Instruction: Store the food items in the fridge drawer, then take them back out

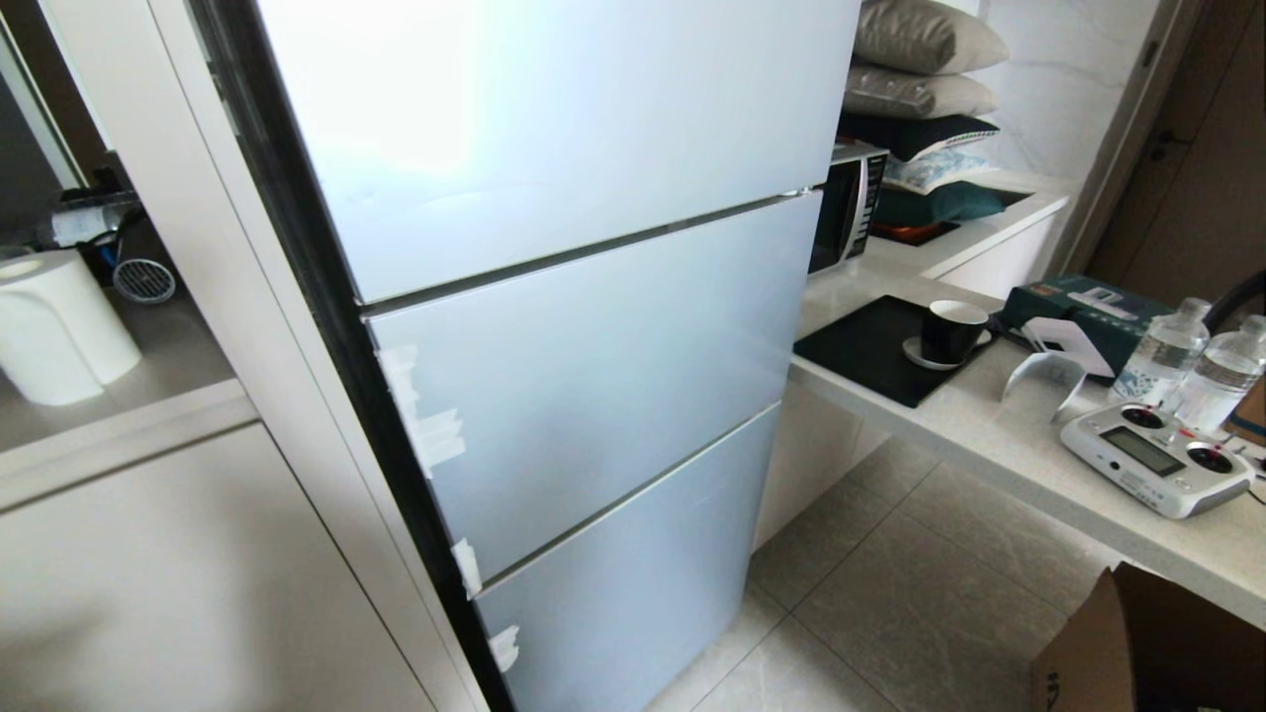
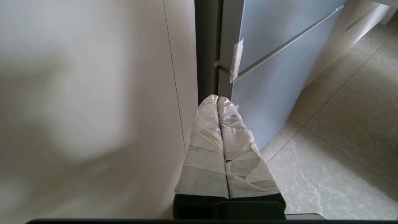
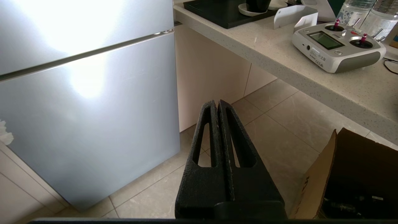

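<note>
You saw no fruit or drawer; both grippers, left gripper and right gripper, were pinched together, empty, beside the closed fridge, whose smooth doors likely slip, so grab an edge

Head cam: high, looks forward and down at the closed fridge door fronts close up, table off to the right.

Left wrist cam: low, behind the left gripper, faces the fridge's left edge where it meets the white cabinet panel, floor beyond.

Right wrist cam: low, behind the right gripper, faces the fridge's lower right corner and the table.

Overlap: all three share the lower door fronts; head and right wrist share the remote controller and cardboard box.
</note>
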